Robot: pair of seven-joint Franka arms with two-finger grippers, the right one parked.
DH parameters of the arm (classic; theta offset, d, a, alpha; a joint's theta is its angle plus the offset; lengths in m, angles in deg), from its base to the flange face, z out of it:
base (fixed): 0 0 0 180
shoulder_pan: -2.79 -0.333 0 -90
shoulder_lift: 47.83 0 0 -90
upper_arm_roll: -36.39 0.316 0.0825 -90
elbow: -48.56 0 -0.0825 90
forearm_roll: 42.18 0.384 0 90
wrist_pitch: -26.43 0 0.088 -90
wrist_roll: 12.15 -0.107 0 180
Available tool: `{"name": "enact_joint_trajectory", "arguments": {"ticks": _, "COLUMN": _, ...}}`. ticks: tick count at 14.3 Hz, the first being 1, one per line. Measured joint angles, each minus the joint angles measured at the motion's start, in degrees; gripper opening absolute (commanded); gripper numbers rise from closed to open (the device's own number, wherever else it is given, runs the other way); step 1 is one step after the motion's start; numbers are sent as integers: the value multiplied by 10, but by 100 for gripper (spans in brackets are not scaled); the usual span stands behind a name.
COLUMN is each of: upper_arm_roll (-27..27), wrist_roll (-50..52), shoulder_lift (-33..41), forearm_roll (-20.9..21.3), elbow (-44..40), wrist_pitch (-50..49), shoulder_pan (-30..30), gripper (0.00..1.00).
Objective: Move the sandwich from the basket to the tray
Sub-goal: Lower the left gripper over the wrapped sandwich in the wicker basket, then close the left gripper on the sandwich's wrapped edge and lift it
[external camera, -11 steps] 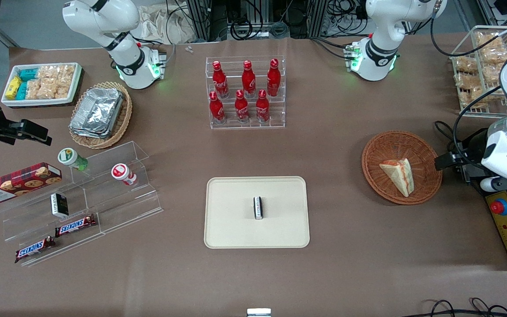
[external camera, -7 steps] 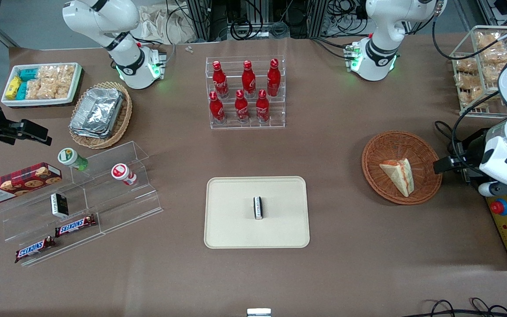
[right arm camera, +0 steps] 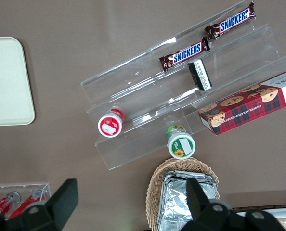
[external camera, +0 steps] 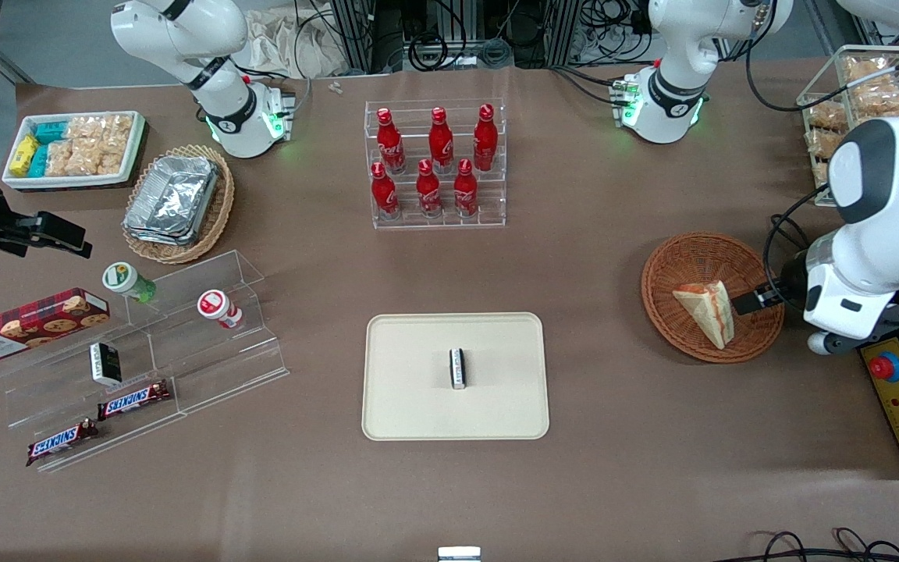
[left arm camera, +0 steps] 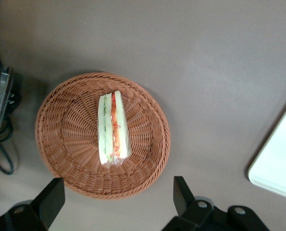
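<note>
The sandwich [external camera: 705,310] is a tan bread wedge with a red and green filling edge. It lies in the round reddish-brown wicker basket [external camera: 662,269] toward the working arm's end of the table. The left wrist view shows the sandwich [left arm camera: 113,130] in the middle of the basket [left arm camera: 66,144]. My left gripper [external camera: 754,301] is open and empty, above the basket's rim on the working arm's side; in the left wrist view the gripper [left arm camera: 116,202] has its jaws spread wide. The cream tray [external camera: 418,406] lies mid-table with a small black-and-white packet [external camera: 457,368] on it. The tray's corner [left arm camera: 278,168] also shows in the left wrist view.
A clear rack of red bottles [external camera: 436,168] stands farther from the camera than the tray. A wire rack of snack packs [external camera: 859,109] and a yellow box with a red stop button [external camera: 898,390] flank the working arm. Clear acrylic shelves with snacks [external camera: 145,351] lie toward the parked arm's end.
My left arm has swung in toward the basket. The gripper has gone from outside the basket's rim to above its edge, close to the sandwich. The sandwich has not moved.
</note>
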Motion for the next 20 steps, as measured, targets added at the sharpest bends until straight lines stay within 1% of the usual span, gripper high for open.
{"name": "enact_joint_trajectory", "arguments": {"ticks": 2, "upper_arm_roll": 3, "wrist_roll": 19, "shoulder_lift": 25, "forearm_roll": 8, "elbow": 85, "wrist_pitch": 81, "shoulder_pan": -1, "gripper": 100}}
{"name": "enact_joint_trajectory", "arguments": {"ticks": 4, "upper_arm_roll": 3, "wrist_roll": 49, "shoulder_lift": 45, "forearm_roll": 23, "elbow": 156, "wrist_pitch": 138, "shoulder_pan": -2, "gripper": 100}}
{"name": "enact_joint_trajectory", "arguments": {"ticks": 7, "upper_arm_roll": 3, "wrist_roll": 65, "shoulder_lift": 53, "forearm_roll": 28, "elbow": 222, "wrist_pitch": 210, "shoulder_pan": -2, "gripper": 100}}
{"name": "enact_joint_trajectory", "arguments": {"ticks": 13, "upper_arm_roll": 8, "wrist_roll": 88, "shoulder_lift": 39, "forearm_roll": 26, "elbow": 277, "wrist_pitch": 288, "shoulder_pan": -9, "gripper": 100}}
{"name": "enact_joint_trajectory", "arguments": {"ticks": 20, "upper_arm_roll": 7, "wrist_roll": 128, "shoulder_lift": 4, "forearm_roll": 10, "elbow": 281, "wrist_pitch": 317, "shoulder_pan": -11, "gripper": 100}}
